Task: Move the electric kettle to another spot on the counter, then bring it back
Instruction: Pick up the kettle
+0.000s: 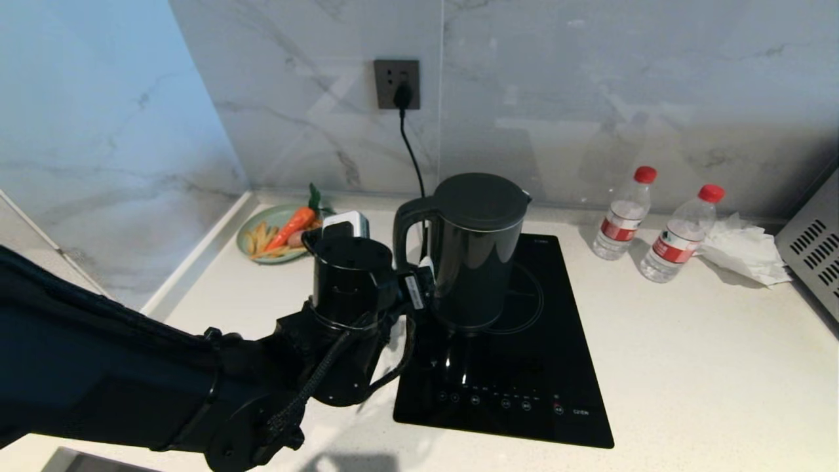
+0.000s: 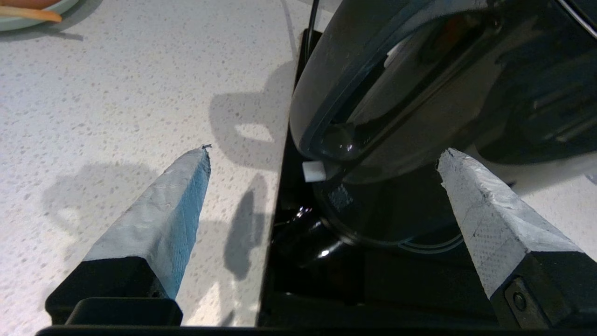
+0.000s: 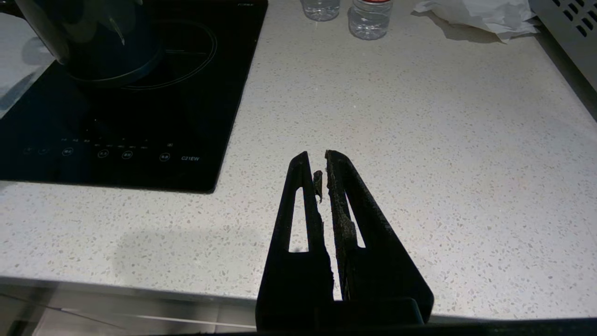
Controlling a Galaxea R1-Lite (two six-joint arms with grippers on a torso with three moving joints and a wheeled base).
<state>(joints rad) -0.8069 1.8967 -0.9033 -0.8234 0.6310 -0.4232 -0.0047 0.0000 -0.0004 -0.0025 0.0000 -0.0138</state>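
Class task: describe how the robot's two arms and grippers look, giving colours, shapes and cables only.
The left arm is glossy black with a braided black cable along the wrist. The left gripper has tapered fingers wrapped in grey tape, blue inside. The right gripper is matte black, with slotted triangular fingers and worn, ragged pads.

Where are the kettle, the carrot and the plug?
kettle [image 1: 475, 262], head view, on the front of its black body.
carrot [image 1: 295, 226], head view, on its orange middle.
plug [image 1: 402, 96], head view, on the black plug in the wall socket.
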